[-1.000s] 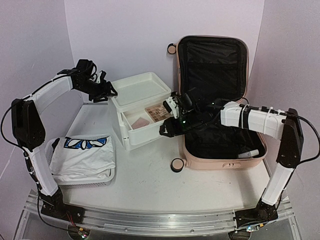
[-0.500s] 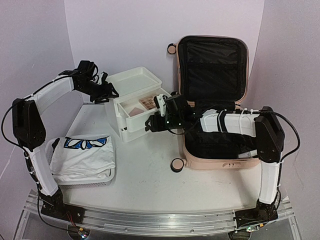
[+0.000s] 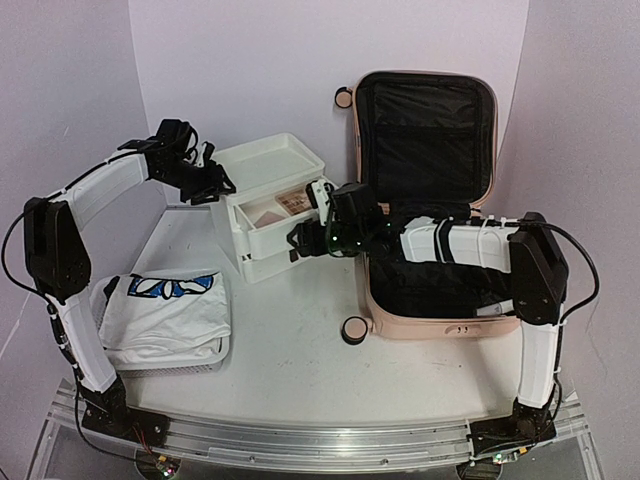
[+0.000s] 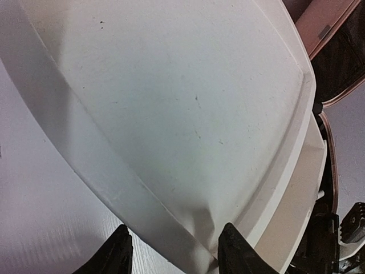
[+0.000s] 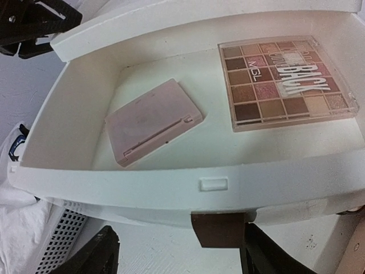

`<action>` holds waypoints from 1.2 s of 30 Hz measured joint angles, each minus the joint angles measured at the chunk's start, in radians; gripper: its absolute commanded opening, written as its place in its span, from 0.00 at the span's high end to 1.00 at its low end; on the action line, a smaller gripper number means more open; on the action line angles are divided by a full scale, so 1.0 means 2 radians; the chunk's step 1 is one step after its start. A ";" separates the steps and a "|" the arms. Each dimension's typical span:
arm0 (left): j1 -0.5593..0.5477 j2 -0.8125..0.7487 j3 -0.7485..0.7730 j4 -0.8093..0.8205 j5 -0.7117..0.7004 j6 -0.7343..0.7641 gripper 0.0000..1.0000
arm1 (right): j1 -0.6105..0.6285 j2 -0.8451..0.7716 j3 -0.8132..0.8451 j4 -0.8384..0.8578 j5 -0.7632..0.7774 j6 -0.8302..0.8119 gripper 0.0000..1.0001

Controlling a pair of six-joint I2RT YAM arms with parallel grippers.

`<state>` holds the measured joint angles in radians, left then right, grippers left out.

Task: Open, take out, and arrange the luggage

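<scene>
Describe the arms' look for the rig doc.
Both alike: left arm and right arm have white tubular links, black joint housings and black jaws. Thin black cables loop outside the joints; black straps band the right forearm.

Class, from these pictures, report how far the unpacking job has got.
Done: the suitcase lies open; a palette and compact sit in the drawer. In hand: the right gripper, open and empty, is at the drawer's front; the left gripper straddles the unit's top corner. Left: a small pale item shows in the suitcase.
</scene>
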<state>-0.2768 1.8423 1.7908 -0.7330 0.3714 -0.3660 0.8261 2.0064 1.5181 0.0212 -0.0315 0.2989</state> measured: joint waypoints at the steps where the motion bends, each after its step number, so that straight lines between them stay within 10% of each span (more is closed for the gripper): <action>1: -0.002 0.000 0.000 0.001 -0.005 -0.001 0.53 | 0.000 0.001 0.001 0.000 0.000 -0.005 0.26; 25: -0.014 -0.003 0.003 0.013 -0.043 -0.011 0.64 | 0.003 0.214 0.294 0.011 0.076 -0.072 0.17; 36: -0.014 -0.003 0.003 0.014 -0.043 0.003 0.63 | 0.003 0.185 0.278 -0.124 0.090 -0.070 0.02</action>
<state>-0.3054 1.8359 1.7977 -0.7059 0.2859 -0.3603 0.8314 2.3768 2.0743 -0.2276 0.1486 0.1593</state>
